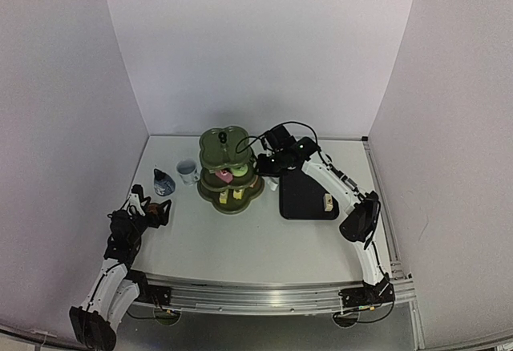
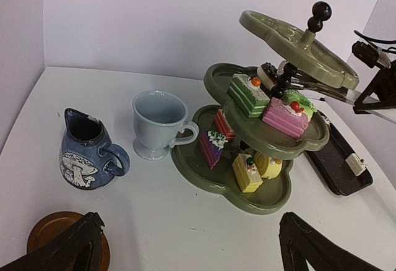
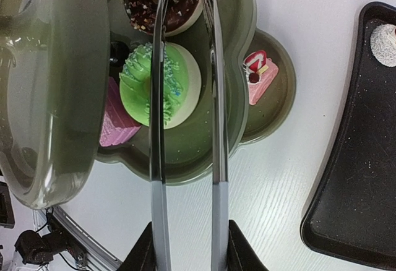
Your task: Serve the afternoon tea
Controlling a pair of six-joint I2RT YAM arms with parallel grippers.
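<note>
The dark green three-tier stand (image 1: 228, 171) stands mid-table with small cakes (image 2: 247, 94) on its tiers. In the right wrist view, a green doughnut (image 3: 176, 88), a chocolate doughnut (image 3: 182, 2) and a pink cake (image 3: 114, 129) sit on the middle tier. My right gripper (image 3: 185, 249) is shut on the metal tongs (image 3: 216, 129), whose two arms stand slightly apart and reach over both doughnuts. The white cup (image 2: 158, 124) and the small blue jug (image 2: 86, 150) stand left of the stand. A brown coaster (image 2: 52, 234) lies by my left gripper (image 2: 192, 246), which is open and holds nothing.
The black tray (image 1: 307, 196) lies right of the stand with a small cake (image 1: 327, 201) on it. A white round cake (image 3: 387, 36) shows at the tray's far end. White walls close in the table on three sides.
</note>
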